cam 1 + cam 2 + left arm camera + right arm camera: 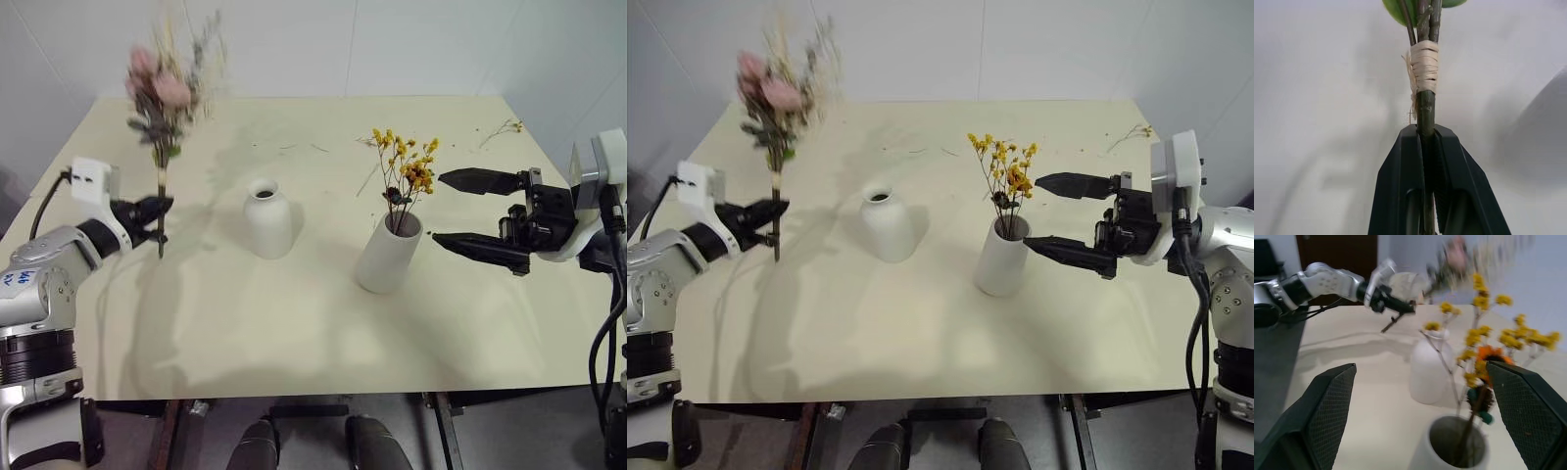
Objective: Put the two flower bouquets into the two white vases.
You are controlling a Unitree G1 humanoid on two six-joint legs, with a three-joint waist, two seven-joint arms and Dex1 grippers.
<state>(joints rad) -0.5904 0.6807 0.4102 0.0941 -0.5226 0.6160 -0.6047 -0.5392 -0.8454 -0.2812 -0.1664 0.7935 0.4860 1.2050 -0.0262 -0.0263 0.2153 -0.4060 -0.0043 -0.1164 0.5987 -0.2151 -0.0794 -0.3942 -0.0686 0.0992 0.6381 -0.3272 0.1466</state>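
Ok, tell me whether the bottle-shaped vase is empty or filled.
Empty. The bottle-shaped vase shows an open dark mouth with no stems; the rose bouquet is in the left gripper, off to its side.

Bright, even indoor light, prob. from overhead; no harsh glare on the matte table (294, 333). Soft grey shadows: the rose bunch (167, 93) casts a faint one across the top toward the round vase (267, 220), and the cylinder vase (389, 253) drops a pale one. Rose heads are motion-blurred in both eye views, stems sharper. Left wrist view: stem & raffia wrap (1425, 66) crisp, background washed out and defocused. Right wrist view: near fingers (1322, 416) soft, yellow flowers (1484, 333) blurred, far bunch smeared. Slight wide-angle bend at table edges.
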